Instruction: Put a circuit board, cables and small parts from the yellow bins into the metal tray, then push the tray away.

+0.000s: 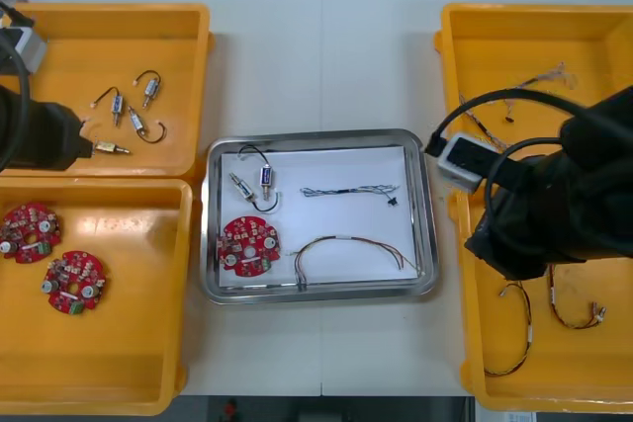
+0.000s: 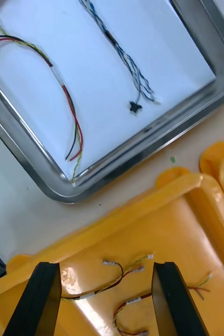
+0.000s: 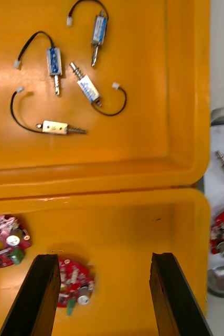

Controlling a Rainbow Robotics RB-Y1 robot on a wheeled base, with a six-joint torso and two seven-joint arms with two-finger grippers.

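Metal tray [image 1: 423,234] at centre of the front frame, on the surface between the yellow bins. Already carrying a circuit board [image 1: 248,245] at lower left, two small metal parts [image 1: 255,183] above it, a blue and white cable [image 1: 348,190] and a red and yellow cable [image 1: 346,249] to the right. Judged loaded; push not yet done.

Right end effector [image 2: 105,265]: fingers spread, nothing between them, hovering over the lower right bin [image 2: 185,210]. Spare red and yellow cables [image 2: 109,278] under the gap, tray corner just past the bin wall. Possibly poised for a short reach to the tray rim, or for one more cable; cannot tell which.

Left end effector [image 3: 104,257]: fingers spread, empty, over the lower left bin [image 3: 143,226]. One spare circuit board [image 3: 72,281] just inside one finger. Probably waiting.

Front view: whole layout and full tray contents at once. Wrist views: finger spread, and what lies directly beneath each. Left wrist view also: four loose metal parts [image 3: 64,79] in the neighbouring bin, each with a black lead.
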